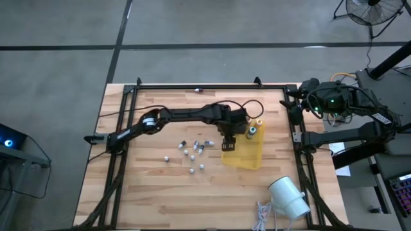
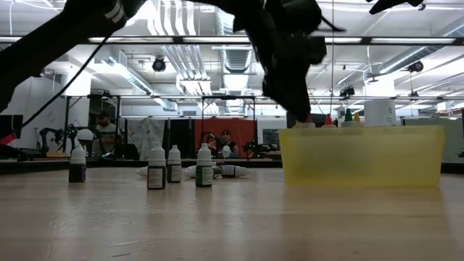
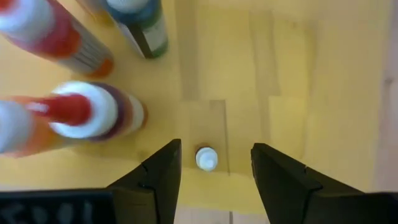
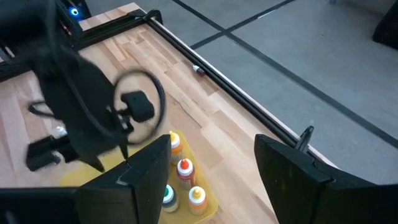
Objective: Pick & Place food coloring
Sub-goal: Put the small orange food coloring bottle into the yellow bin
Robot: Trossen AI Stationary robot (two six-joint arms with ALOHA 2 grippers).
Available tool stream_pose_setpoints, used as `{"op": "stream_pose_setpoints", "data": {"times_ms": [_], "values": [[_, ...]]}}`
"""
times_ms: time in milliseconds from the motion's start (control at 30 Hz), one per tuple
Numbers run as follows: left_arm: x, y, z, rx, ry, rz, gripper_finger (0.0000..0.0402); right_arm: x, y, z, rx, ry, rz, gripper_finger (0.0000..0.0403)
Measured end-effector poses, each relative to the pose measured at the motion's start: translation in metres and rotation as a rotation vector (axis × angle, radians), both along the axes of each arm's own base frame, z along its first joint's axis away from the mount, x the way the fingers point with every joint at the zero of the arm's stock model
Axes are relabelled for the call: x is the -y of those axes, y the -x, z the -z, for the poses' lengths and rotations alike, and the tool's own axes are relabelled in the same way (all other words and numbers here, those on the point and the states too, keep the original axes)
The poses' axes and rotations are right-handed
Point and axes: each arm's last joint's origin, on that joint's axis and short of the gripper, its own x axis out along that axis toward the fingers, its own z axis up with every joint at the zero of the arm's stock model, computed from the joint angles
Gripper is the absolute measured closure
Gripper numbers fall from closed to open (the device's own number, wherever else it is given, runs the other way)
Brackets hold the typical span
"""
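Observation:
My left gripper [image 3: 216, 174] hangs open over the left edge of the yellow tray [image 1: 247, 154]. A tiny white-capped vial [image 3: 206, 158] stands upright on the tray floor below the gap between its fingers, touching neither. Larger food coloring bottles [image 3: 68, 109] with red, orange and green tops stand at the tray's far end [image 1: 255, 128]. Several small vials [image 1: 192, 151] stand or lie on the wood to the tray's left, and they also show in the low view [image 2: 156, 170]. My right gripper [image 4: 211, 180] waits open, raised at the table's right edge.
A big white cylinder [image 1: 289, 196] lies near the front right corner, with a coiled white cable [image 1: 263, 215] beside it. A black metal frame [image 1: 192, 85] borders the table. One stray vial [image 1: 199, 90] lies by the far rail. People sit in the room beyond the table [image 2: 226, 141].

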Motion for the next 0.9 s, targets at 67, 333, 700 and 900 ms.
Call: {"op": "stream_pose_setpoints", "data": {"times_ms": [67,333,700,900], "values": [[0.001,0.007,-0.017,0.026,-0.002,0.0,0.0236,0.0,0.0,0.0,-0.002,0.003,-0.002,0.0181],[0.004,0.036,-0.081,0.153,-0.009,-0.007,0.0236,0.0,-0.001,0.0,-0.004,0.004,-0.004,0.0181],[0.006,0.057,-0.11,0.185,0.001,-0.024,0.0334,0.0,-0.001,0.0,-0.003,0.003,-0.003,0.0181],[0.006,0.057,-0.109,0.18,0.002,-0.026,0.0397,0.0,-0.001,0.001,-0.003,-0.003,-0.004,0.0181]]}}
